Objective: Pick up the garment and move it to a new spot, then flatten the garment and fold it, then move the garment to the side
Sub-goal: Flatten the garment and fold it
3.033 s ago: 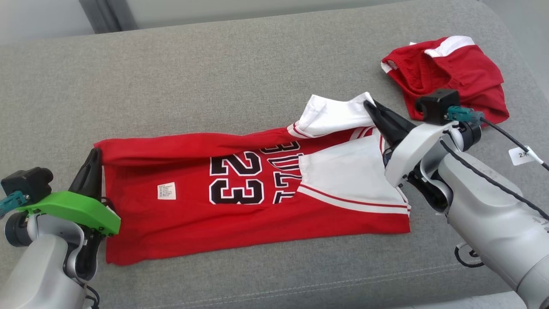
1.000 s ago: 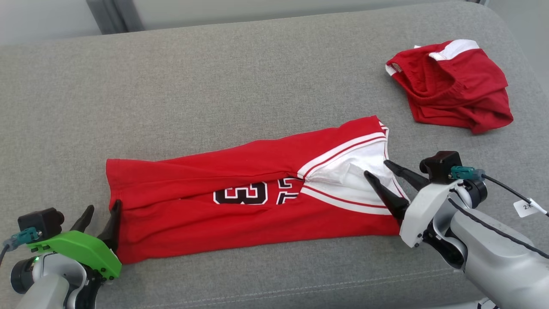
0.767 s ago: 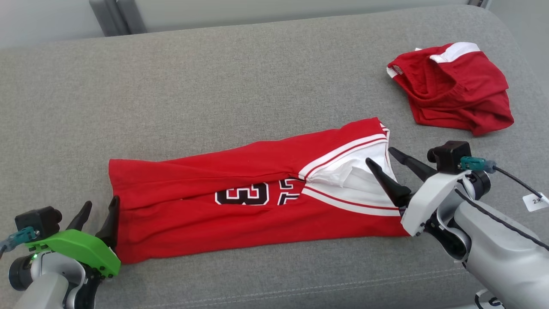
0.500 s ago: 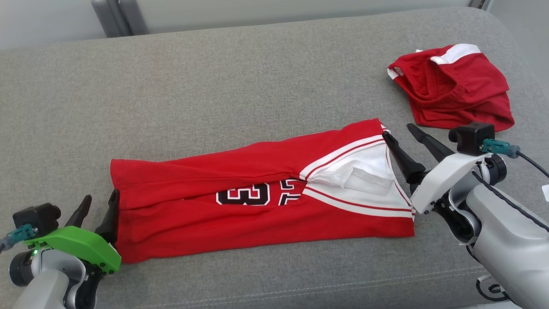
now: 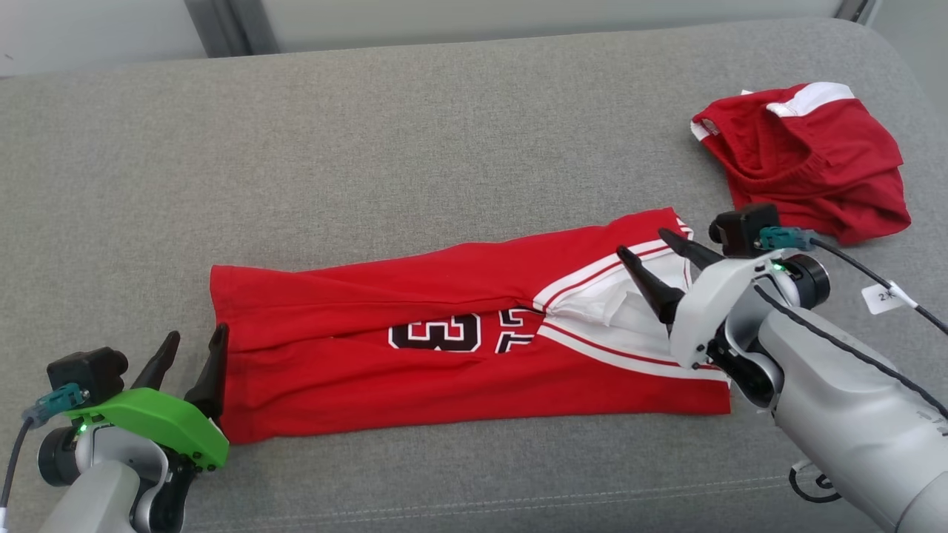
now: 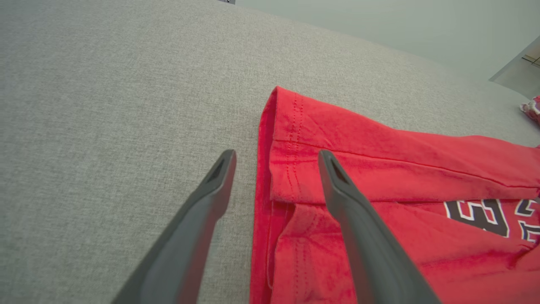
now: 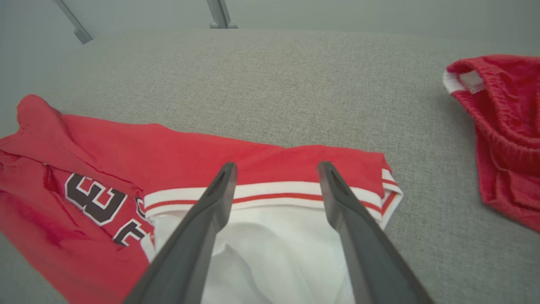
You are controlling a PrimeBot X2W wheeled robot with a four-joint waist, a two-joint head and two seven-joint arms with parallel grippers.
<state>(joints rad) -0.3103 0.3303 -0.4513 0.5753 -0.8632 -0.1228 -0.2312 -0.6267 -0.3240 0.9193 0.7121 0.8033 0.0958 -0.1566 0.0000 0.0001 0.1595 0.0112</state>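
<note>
1. Lengthwise, the red knit jersey [image 5: 444, 370] with black-and-white numerals [image 5: 437, 333] lies across the middle of the grey woven sofa cushion [image 5: 415, 148], its bottom edge to the left and its neck end to the right. Both long sides look turned in toward the middle, so I judge it narrowed into a band and partway through folding.
2. Its cloth is thin and limp, creased along the turned-in edges. The stitched hem [image 6: 291, 126] is doubled over at the left end. At the right end a white panel [image 7: 274, 245] lies puckered beneath a ribbed red-and-white striped trim [image 7: 274, 196].
3. At the near left, the left gripper [image 5: 197, 333] has its fingers spread and grips nothing. It straddles the jersey's left edge, one finger over red cloth and the other over bare cushion, probably lined up to pinch that end.
4. At the right end, the right gripper [image 5: 643, 243] is likewise parted and empty, poised over the white panel with its tips toward the trim. Whether it touches the cloth I cannot tell.
5. The cushion's coarse weave probably grips soft fabric, so dragging would likely rumple the folds; lifting seems safer.
6. Far right, well apart, sits a crumpled red garment [image 5: 807, 163] with a white band, clear of the work.
</note>
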